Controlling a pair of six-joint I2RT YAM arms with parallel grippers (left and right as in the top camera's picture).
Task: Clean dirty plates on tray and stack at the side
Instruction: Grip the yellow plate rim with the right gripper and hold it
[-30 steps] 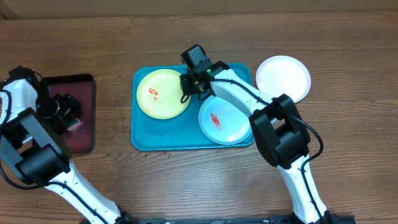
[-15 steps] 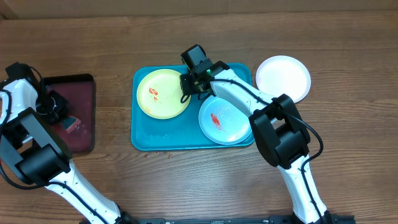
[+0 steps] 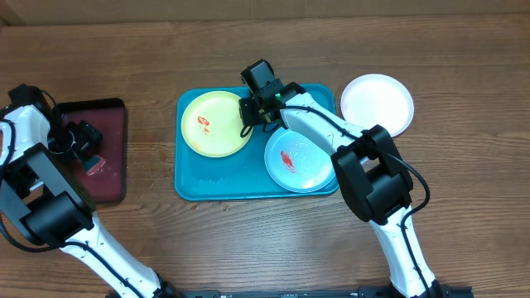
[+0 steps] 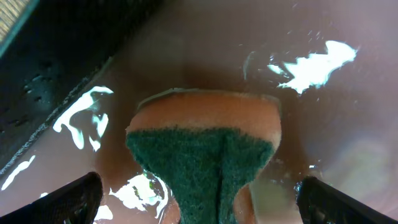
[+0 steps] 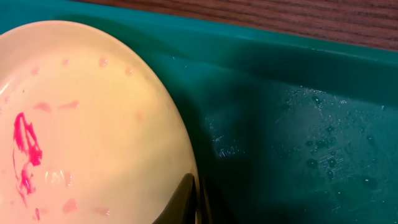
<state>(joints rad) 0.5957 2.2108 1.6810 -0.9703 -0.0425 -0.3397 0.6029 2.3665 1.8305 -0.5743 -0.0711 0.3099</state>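
The turquoise tray (image 3: pixel 192 178) holds a yellow-green plate (image 3: pixel 217 124) and a pale aqua plate (image 3: pixel 300 161), each with a red smear. A clean-looking white plate (image 3: pixel 377 103) lies on the table right of the tray. My right gripper (image 3: pixel 248 118) is shut on the yellow-green plate's right rim; in the right wrist view its thin fingers (image 5: pixel 198 196) pinch the edge of the plate (image 5: pixel 93 137) over the tray floor (image 5: pixel 298 143). My left gripper (image 4: pixel 199 199) is open, with an orange-and-green sponge (image 4: pixel 205 149) between its fingertips (image 4: pixel 71 199).
A smaller dark maroon tray (image 3: pixel 112 178), wet and glossy, sits at the left with the sponge (image 3: pixel 95 163) on it and the left gripper (image 3: pixel 81 139) over it. Crumbs lie near the turquoise tray's front edge. Bare wooden table surrounds both trays.
The left gripper shifted a little left, then back right, over the maroon tray. The right gripper and the plates have not visibly moved.
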